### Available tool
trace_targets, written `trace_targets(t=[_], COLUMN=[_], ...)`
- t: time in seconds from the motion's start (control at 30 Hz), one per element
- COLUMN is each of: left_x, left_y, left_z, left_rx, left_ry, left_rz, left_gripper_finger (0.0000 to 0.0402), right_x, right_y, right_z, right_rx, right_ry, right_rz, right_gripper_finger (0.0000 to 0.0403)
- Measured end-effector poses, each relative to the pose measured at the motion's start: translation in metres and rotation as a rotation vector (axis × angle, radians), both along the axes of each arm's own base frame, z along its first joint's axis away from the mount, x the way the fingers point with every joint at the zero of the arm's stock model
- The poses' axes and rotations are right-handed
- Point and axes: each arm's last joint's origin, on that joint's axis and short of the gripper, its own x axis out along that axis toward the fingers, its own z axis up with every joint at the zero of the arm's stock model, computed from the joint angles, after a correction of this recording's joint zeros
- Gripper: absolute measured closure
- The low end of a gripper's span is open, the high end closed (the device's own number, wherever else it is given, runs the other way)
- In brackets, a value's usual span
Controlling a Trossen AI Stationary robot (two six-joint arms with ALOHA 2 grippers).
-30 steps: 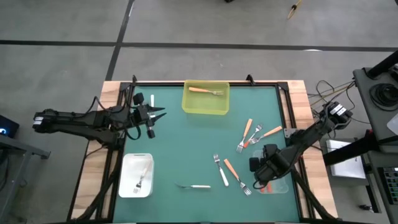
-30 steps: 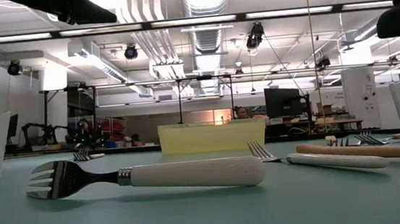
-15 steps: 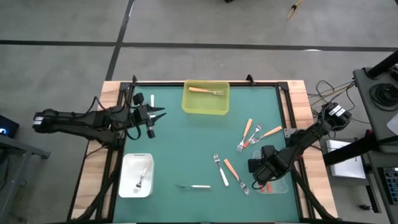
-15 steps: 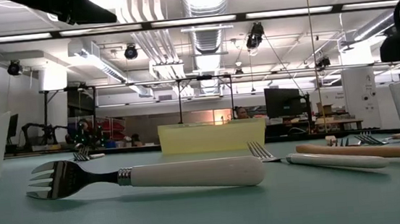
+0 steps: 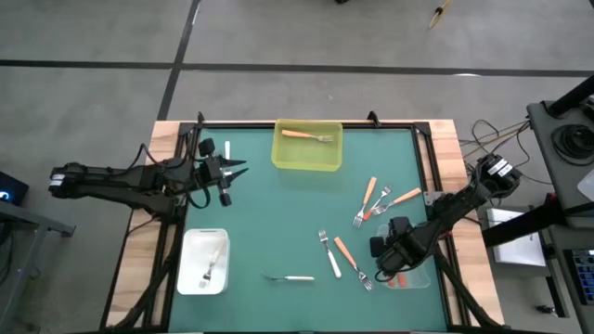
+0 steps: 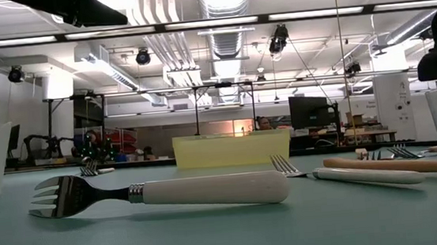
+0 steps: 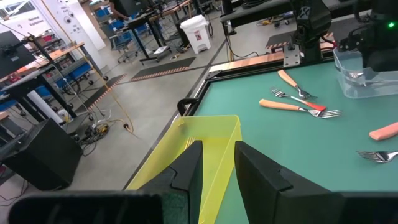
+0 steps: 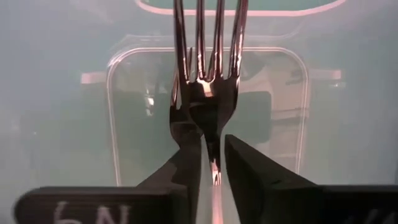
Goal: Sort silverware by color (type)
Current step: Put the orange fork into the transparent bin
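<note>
Green mat, wood-edged table [image 5: 444,139]. High view: silverware sorted in part. One light-orange fork [image 5: 308,136] lies in the yellow bin [image 5: 307,163] at far centre; one white fork [image 5: 213,263] lies in the white bin [image 5: 188,278] near left. Loose forks [image 5: 380,198] scatter right of centre; a white-handled fork [image 5: 289,277] lies near centre. Right gripper [image 5: 389,267] is over the clear bin [image 5: 419,279] at near right. Left gripper [image 5: 225,172] waits far left, holding nothing.

Low view: the white-handled fork [image 6: 161,192] lies flat, tines left; smooth plastic handle, likely light, stiff and slippery. Best taken across the handle, near mid-length.

Left wrist view: left fingers [image 7: 186,171] narrowly parted, nothing between; yellow bin [image 7: 208,149] just ahead.

Right wrist view: right gripper [image 8: 211,158] shows narrow fingers around a fork's [image 8: 207,68] neck, tines pointing away, above the clear bin [image 8: 124,62]. Whether it is gripped or released, I cannot tell.
</note>
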Motion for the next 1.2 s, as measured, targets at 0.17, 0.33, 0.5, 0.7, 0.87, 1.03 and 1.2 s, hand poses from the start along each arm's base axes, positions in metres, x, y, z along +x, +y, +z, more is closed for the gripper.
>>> trace_targets(t=[0.17,0.33,0.5,0.7,0.87,1.03,1.2], left_x=[0.0,0.0,0.0,0.0,0.0,0.0,0.0], left_y=[0.0,0.0,0.0,0.0,0.0,0.0,0.0], left_z=[0.0,0.0,0.0,0.0,0.0,0.0,0.0], left_rx=[0.0,0.0,0.0,0.0,0.0,0.0,0.0], left_ry=[0.0,0.0,0.0,0.0,0.0,0.0,0.0], left_rz=[0.0,0.0,0.0,0.0,0.0,0.0,0.0], left_gripper_finger=[0.0326,0.0326,0.0326,0.0326,0.0326,0.0326,0.0326], right_x=[0.001,0.001,0.001,0.0,-0.002,-0.004,-0.008], right_y=[0.0,0.001,0.001,0.0,-0.001,-0.003,-0.006], right_z=[0.002,0.003,0.007,0.011,0.017,0.035,0.054], right_rx=[0.002,0.005,0.022,0.031,0.046,0.052,0.058], right_ry=[0.0,-0.002,-0.012,-0.023,-0.042,-0.047,-0.058], right_rz=[0.009,0.013,0.02,0.02,0.023,0.029,0.029], right_gripper_finger=[0.0385,0.0386,0.0388,0.0388,0.0389,0.0389,0.0389])
